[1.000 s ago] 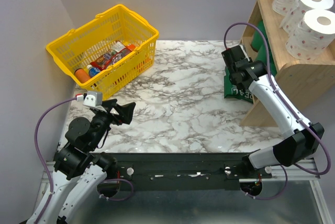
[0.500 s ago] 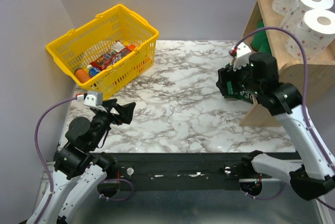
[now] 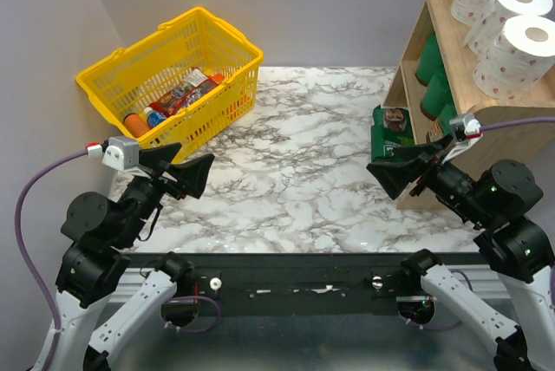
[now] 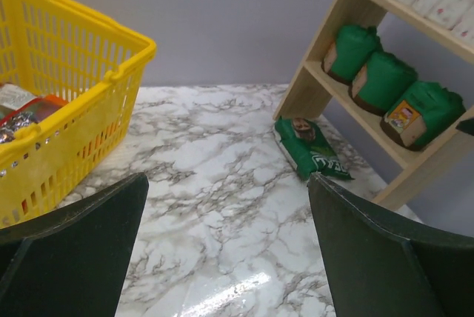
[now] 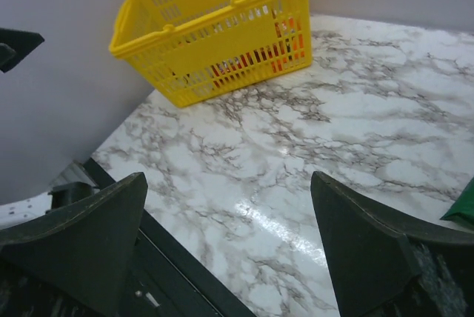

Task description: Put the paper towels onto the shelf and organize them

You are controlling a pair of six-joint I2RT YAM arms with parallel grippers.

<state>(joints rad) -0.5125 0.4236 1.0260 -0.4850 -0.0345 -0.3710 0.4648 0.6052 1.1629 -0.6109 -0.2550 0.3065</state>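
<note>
Three white paper towels with red dots (image 3: 510, 16) lie in a row on the top tier of the wooden shelf (image 3: 512, 133) at the far right. Three green rolls (image 3: 436, 85) fill the lower tier and show again in the left wrist view, green rolls (image 4: 389, 80). My right gripper (image 3: 388, 172) hangs open and empty over the table's right side, close beside the shelf. My left gripper (image 3: 189, 167) is open and empty too, at the left front near the basket. Both wrist views show only marble between the open jaws: left gripper (image 4: 227, 180), right gripper (image 5: 228, 178).
A yellow basket (image 3: 221, 107) holding packaged goods stands at the back left, seen also as basket (image 4: 81, 117) and basket (image 5: 222, 43). A flat green packet (image 3: 390, 133) lies on the marble table (image 3: 286, 172) against the shelf's foot, packet (image 4: 311, 147).
My right arm pulled back from the shelf's lower tier toward the table's near edge and its gripper opened wide. The left arm shifted a little left and up, still open.
</note>
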